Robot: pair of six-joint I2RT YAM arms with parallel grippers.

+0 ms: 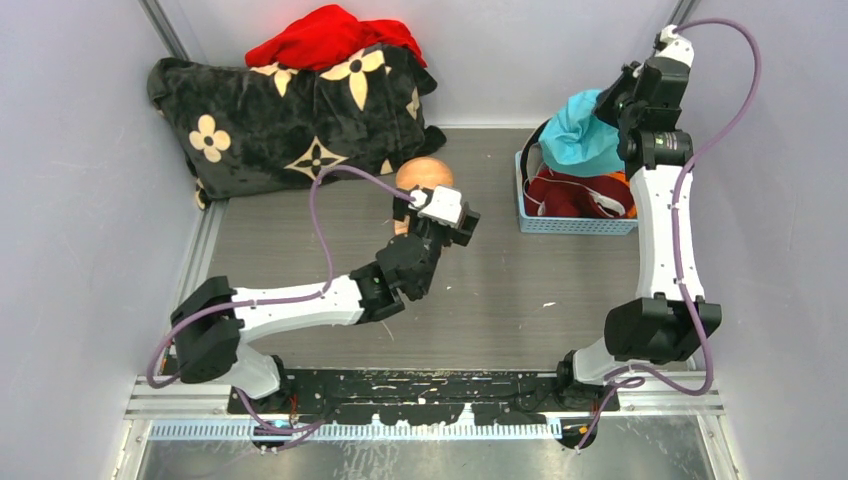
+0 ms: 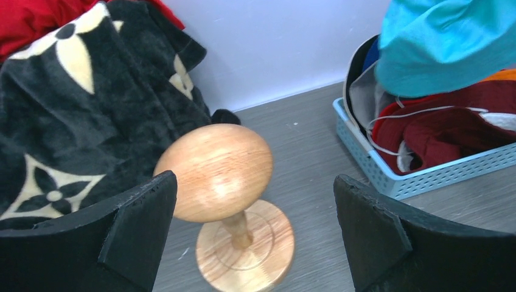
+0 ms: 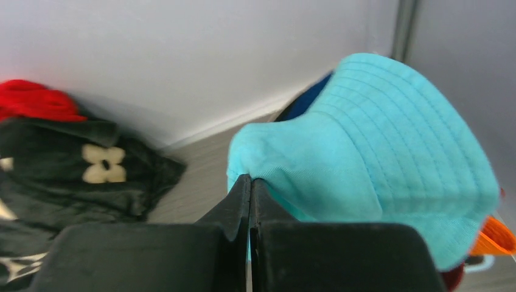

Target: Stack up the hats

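My right gripper (image 3: pixel 250 181) is shut on the crown of the teal hat (image 3: pixel 377 158) and holds it up above the pale blue basket (image 1: pixel 575 224) at the back right. The teal hat (image 1: pixel 580 135) hangs over the basket, which holds a maroon hat (image 1: pixel 565 192), an orange one (image 2: pixel 499 75) and others partly hidden. My left gripper (image 2: pixel 255 225) is open and empty, its jaws wide on either side of the wooden hat stand (image 2: pixel 226 182), near it but not touching. The stand (image 1: pixel 424 176) is at mid table.
A black blanket with cream flower marks (image 1: pixel 290 120) lies at the back left, with a bright red cloth heap (image 1: pixel 330 38) on it. Grey walls close in the left, back and right sides.
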